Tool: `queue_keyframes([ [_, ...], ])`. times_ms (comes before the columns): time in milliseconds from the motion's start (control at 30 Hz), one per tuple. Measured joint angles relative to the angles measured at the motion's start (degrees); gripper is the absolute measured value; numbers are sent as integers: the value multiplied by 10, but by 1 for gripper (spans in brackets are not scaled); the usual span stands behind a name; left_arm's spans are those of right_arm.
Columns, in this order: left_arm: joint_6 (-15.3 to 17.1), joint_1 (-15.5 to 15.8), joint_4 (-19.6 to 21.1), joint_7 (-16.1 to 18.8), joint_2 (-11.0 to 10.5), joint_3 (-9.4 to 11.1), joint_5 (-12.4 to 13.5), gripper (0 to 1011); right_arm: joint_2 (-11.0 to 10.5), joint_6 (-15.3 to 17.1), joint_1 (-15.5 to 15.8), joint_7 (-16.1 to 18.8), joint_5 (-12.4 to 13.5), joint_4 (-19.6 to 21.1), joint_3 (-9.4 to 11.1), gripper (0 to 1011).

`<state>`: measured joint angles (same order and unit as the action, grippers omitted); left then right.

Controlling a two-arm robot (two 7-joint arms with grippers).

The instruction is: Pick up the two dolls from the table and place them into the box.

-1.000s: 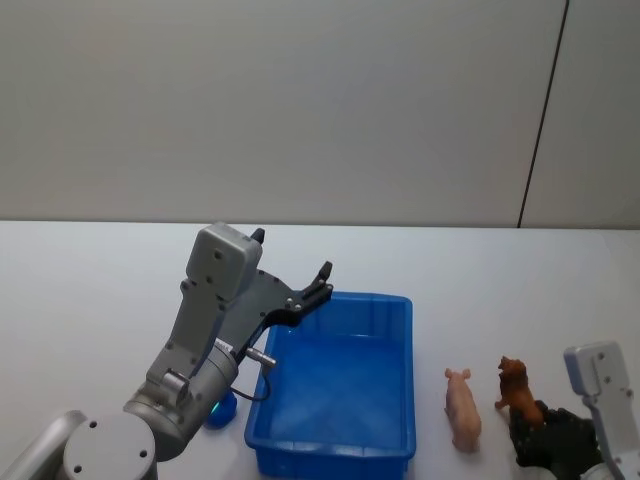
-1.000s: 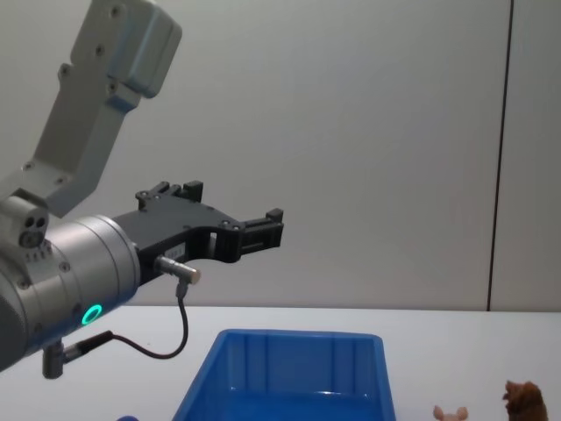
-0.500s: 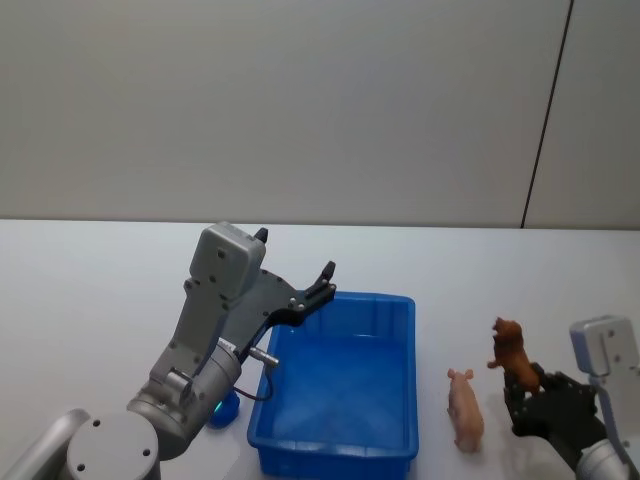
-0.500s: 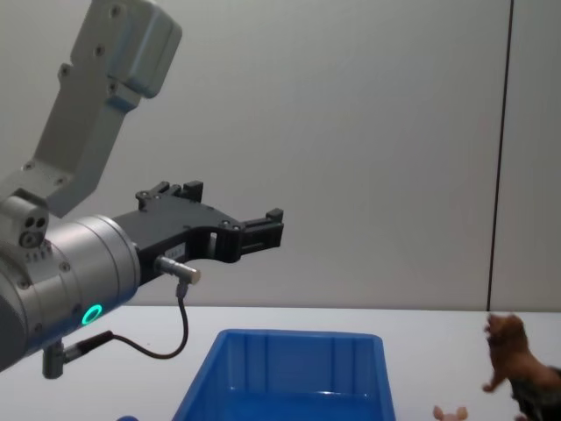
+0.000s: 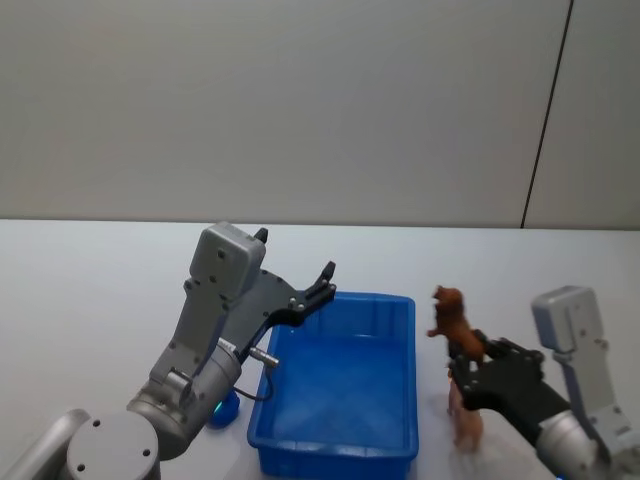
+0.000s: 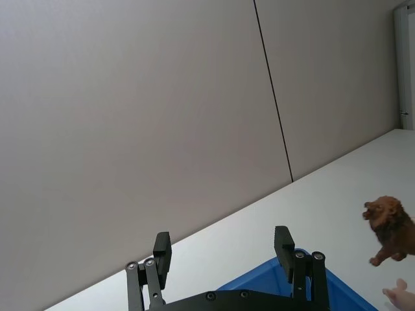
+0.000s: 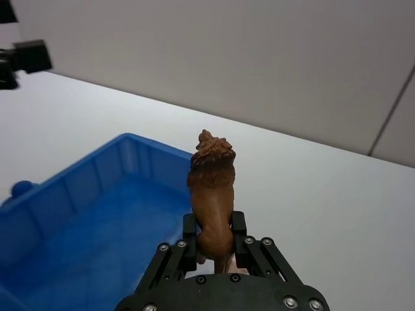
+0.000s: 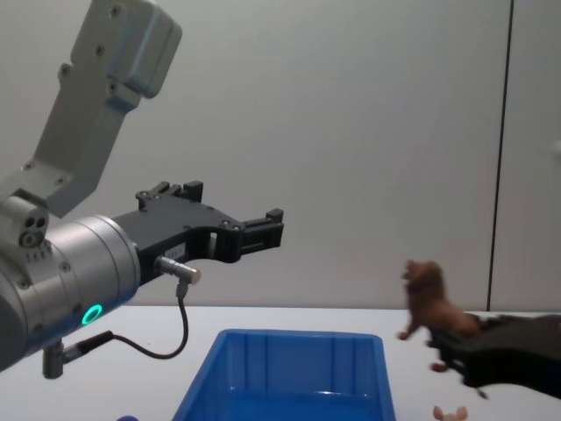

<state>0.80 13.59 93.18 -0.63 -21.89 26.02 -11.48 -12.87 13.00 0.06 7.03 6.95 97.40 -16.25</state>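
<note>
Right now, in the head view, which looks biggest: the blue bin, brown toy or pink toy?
1. Blue bin, by far.
2. Brown toy and pink toy: too close to rank; the right tool holds the brown one nearer the camera and hides part of the pink one.

Bright, even light from overhead, soft faint shadows, and a pale sheen inside the blue box (image 5: pixel 340 395)

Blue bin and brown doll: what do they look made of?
Blue bin: likely moulded hard plastic, glossy; its floor shows reflections and its walls have ribs. Brown doll, held in the right hand: looks like rigid plastic or rubber, matte, with a sculpted shaggy mane; which one is unclear. Left hand hangs open above the bin's rear left corner.
</note>
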Motion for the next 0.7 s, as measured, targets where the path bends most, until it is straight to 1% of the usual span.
queue_keyframes([
  [133,0,0,0,0,0,0,0,1001,14,-2,-16,23,-6,-15,-9,298],
  [167,0,0,0,0,0,0,0,1001,21,-2,-23,31,-8,-23,-12,298],
  [367,0,0,0,0,0,0,0,1001,41,-2,-45,51,-16,-50,-22,297],
  [400,0,0,0,0,0,0,0,1001,48,-2,-53,57,-18,-61,-26,297],
  [500,0,0,0,0,0,0,0,1001,57,0,-62,62,-21,-74,-30,301],
  [567,0,0,0,0,0,0,0,1001,63,1,-69,65,-22,-84,-33,322],
  [700,0,0,0,0,0,0,0,1001,71,2,-78,66,-24,-98,-36,430],
])
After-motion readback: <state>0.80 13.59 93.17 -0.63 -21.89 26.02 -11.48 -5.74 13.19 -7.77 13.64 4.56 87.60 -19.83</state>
